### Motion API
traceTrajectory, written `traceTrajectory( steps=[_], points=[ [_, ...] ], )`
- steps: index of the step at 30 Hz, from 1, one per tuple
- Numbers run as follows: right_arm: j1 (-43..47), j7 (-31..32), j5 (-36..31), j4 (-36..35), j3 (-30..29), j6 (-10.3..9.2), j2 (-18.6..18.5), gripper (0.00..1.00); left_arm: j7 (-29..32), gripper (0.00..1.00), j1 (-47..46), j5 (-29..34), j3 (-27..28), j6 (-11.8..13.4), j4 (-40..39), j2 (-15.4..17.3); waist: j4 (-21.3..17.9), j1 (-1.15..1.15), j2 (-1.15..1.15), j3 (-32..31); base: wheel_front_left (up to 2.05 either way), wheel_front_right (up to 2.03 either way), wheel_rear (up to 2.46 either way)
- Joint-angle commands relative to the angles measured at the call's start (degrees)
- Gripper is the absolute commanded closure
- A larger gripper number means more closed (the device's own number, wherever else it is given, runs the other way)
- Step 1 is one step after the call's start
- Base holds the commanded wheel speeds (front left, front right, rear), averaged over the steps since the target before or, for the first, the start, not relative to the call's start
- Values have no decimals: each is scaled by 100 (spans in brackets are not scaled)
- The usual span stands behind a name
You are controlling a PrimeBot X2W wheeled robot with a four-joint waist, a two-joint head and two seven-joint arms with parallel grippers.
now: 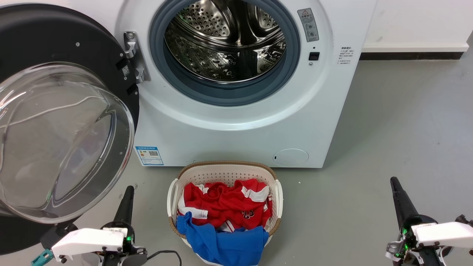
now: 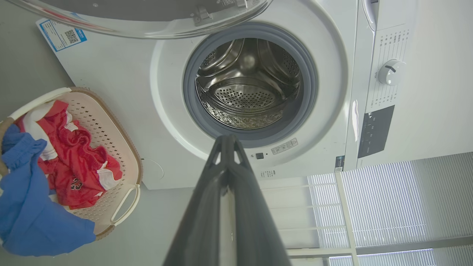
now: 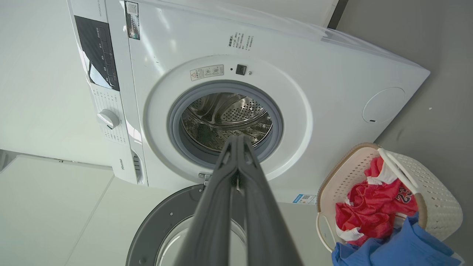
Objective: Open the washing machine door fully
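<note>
Left gripper (image 1: 128,193): low at the near left, fingers pressed together on nothing, tip just beside the lower rim of the glass bowl; whether it touches cannot be told
Right gripper (image 1: 395,184): near right, well apart from the machine, fingers likewise closed and empty
Washing machine door (image 1: 44,40): swung out to the left on its metal hinge (image 1: 135,55), inner face and clear dome turned toward the robot; the washing machine (image 1: 229,125) stands with its drum exposed
Progress: door looks at or close to full swing
Handling: probably heavy and rigid, turning only about the hinge; the glossy black ring and glass look slippery, and the glass should not be knocked
Where to hold: likely the black edge farthest from the hinge, pushed with closed fingers rather than pinched
Views: left wrist view brings in the dial (image 2: 391,72) and dark panel (image 2: 375,131); head view gives the door's spread beside the laundry basket (image 1: 226,165)
</note>
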Motion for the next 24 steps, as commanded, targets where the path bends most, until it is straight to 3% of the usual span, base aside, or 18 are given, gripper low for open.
traceTrajectory(
  steps=[1,24],
  points=[
    [-149,33,99,7,-14,0,-14,100,27,100,-119,-94,10,-41,-6,-1,0,0,0,2,0,0,0],
    [-382,313,1037,200,-116,0,18,100,284,100,-295,-1115,105,-143,94,-2,-9,0,0,70,0,0,0]
  ],
)
